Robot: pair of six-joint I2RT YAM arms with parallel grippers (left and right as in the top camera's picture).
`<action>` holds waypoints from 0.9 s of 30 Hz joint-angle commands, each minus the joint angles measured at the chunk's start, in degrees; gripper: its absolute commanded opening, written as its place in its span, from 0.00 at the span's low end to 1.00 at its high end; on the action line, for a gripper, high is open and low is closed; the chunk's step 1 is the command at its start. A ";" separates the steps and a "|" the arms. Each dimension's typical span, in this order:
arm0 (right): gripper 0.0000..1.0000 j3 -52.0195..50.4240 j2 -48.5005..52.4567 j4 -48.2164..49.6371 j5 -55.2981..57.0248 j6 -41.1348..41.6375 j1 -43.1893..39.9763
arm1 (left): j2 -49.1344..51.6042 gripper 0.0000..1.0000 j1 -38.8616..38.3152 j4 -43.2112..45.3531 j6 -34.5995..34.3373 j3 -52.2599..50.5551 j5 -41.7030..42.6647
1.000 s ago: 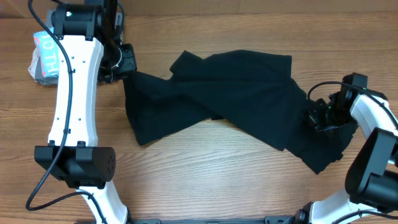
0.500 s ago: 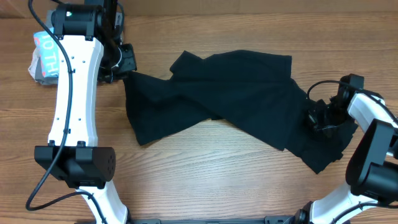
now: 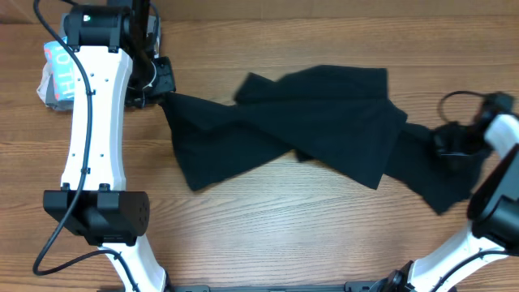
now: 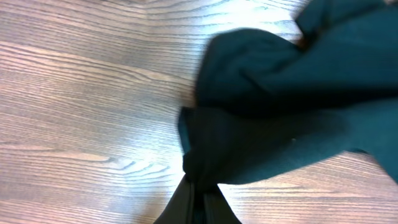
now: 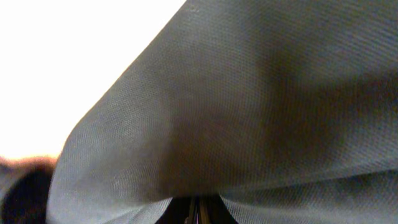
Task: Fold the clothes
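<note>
A black garment [image 3: 300, 130] lies crumpled and twisted across the middle of the wooden table, stretched from left to right. My left gripper [image 3: 162, 96] is shut on its left corner; in the left wrist view the fingers [image 4: 200, 198] pinch a bunched fold of the black garment [image 4: 292, 106]. My right gripper [image 3: 448, 143] is shut on its right end near the table's right edge; in the right wrist view the fingers [image 5: 199, 211] hold taut black garment fabric [image 5: 249, 112] that fills the frame.
A plastic package with light blue and white print [image 3: 58, 75] lies at the far left behind the left arm. Bare wood shows in front of the garment and along the back edge.
My right gripper has pulled to the right with its end of the garment. The cloth has stretched and shifted rightward. The left gripper has stayed put.
</note>
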 commanded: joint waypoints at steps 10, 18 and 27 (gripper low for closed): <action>0.04 30.45 3.96 -22.12 20.90 6.08 -16.35 | 0.63 0.04 4.24 -0.13 -0.39 -0.09 -0.44; 0.04 38.82 3.67 -29.05 3.15 -1.36 -12.76 | 0.63 0.04 4.39 0.94 -2.10 -0.09 -0.24; 0.04 25.03 3.69 -25.86 1.25 -11.61 4.98 | 0.63 0.04 4.39 1.07 -2.08 -0.09 0.02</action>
